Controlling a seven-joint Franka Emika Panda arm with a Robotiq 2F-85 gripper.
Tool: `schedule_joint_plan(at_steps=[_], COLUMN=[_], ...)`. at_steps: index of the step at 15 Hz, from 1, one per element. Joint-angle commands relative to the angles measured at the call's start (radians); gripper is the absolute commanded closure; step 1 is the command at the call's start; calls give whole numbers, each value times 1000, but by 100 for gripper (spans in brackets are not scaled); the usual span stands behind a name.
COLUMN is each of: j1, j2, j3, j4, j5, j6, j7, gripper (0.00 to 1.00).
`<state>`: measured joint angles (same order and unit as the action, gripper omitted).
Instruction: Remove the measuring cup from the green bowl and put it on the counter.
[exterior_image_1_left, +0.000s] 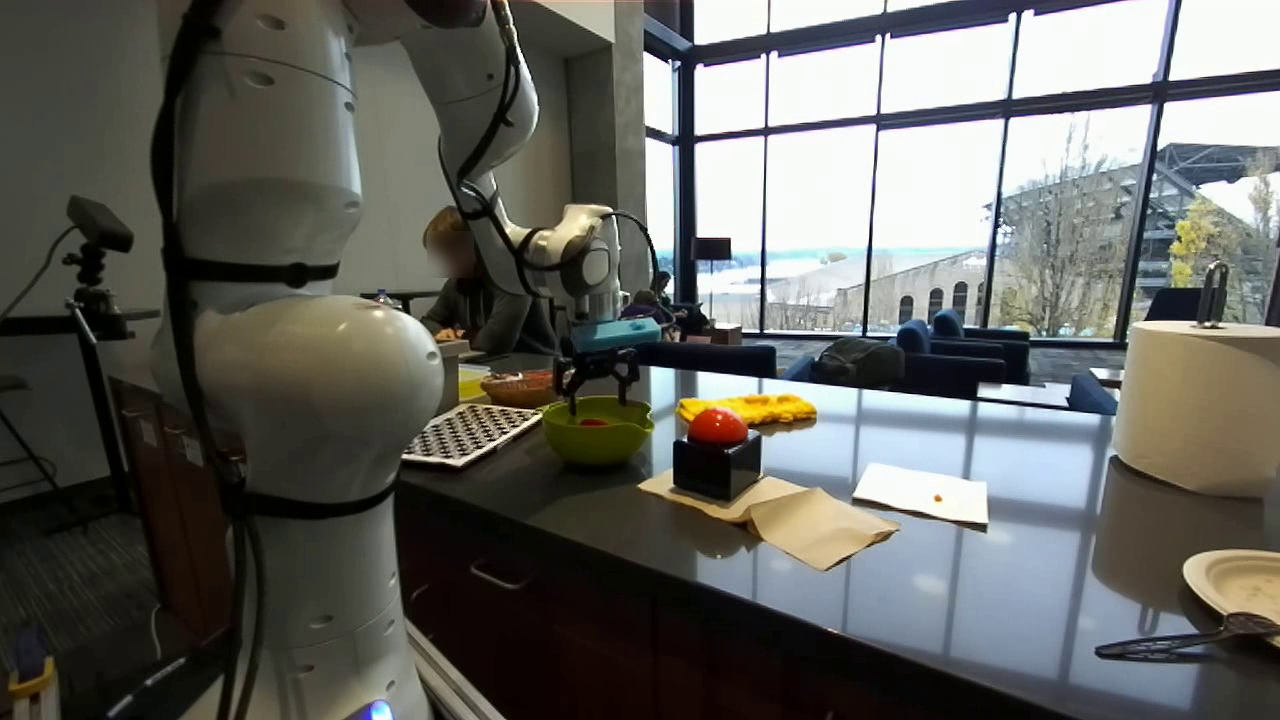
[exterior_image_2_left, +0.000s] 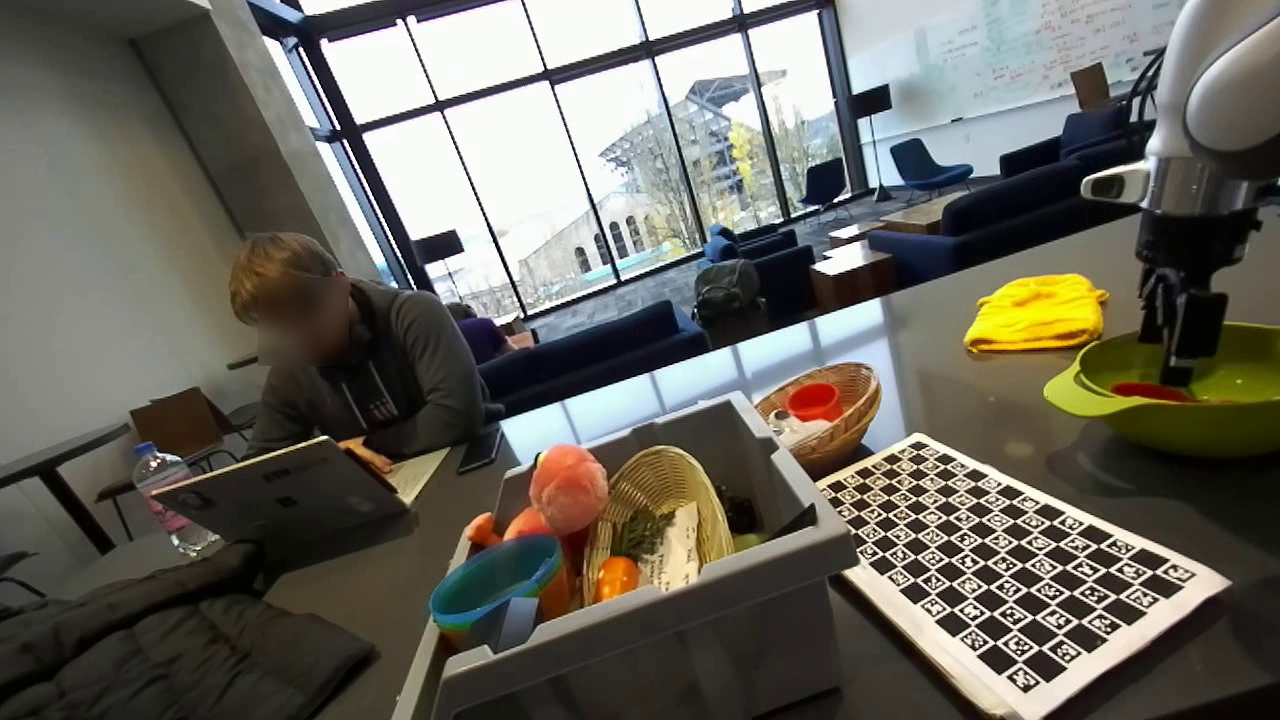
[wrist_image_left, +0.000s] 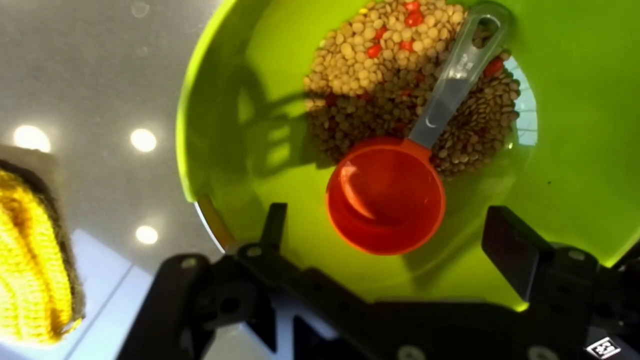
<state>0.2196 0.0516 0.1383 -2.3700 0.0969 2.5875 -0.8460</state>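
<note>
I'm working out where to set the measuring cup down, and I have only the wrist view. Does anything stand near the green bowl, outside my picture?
Observer: Yes. In an exterior view, a black box topped by a red dome stands beside the green bowl, apart from it.

Operator: Is that box right on the counter?

Observer: No, it stands on brown paper, which spreads out past it.

Operator: Is anyone around before I move the arm?

Observer: Yes. In an exterior view, a person sits behind an open laptop.
</note>
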Motion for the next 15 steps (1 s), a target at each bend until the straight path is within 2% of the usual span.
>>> schedule_joint_plan(at_steps=[1,7,15], j1=[-22,-24,-45], j2=[0,4,68], j3=[24,25,31], j4=[2,5,40], j5=[-4,-2,1], j6=[-2,8,16], j7=[5,-16,-61], gripper=[0,0,0])
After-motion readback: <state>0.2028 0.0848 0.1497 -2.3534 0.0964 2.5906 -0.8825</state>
